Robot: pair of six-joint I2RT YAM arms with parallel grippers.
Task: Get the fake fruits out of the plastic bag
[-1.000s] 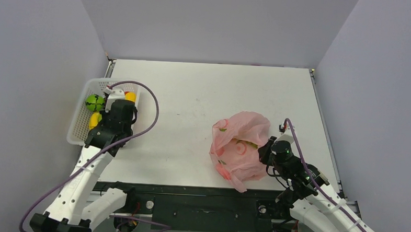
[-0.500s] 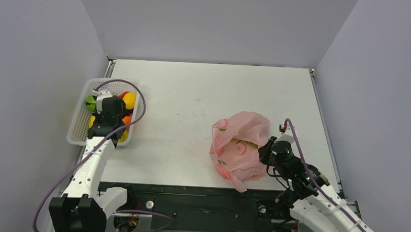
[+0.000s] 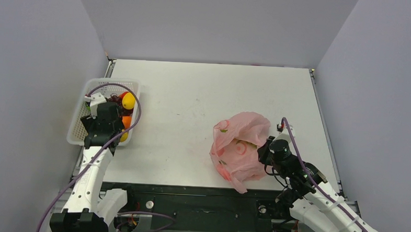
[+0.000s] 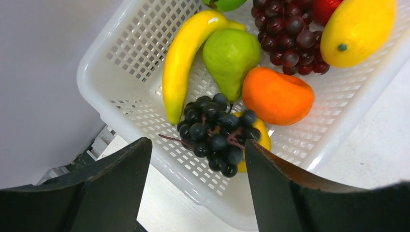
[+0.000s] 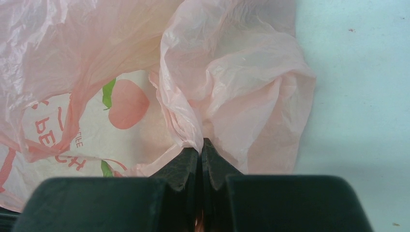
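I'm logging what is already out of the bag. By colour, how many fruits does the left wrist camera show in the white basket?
Yellow: 3 (banana, lemon, half-hidden yellow piece)
Green: 2 (pear, green fruit cut off at the top edge)
Orange: 1 (orange fruit)
Red: 1 (red fruit cut off at the top edge)
Grape bunches: 2 (dark grapes, red-purple grapes)
Total: 9

The top camera overlooks the whole table (image 3: 194,94). The wrist cameras sit close to the white mesh basket (image 4: 125,43) and the plastic bag (image 5: 232,72), both also seen overhead

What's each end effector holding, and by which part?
Right end effector pinches a fold of the plastic bag's film; left end effector is open, holding nothing.
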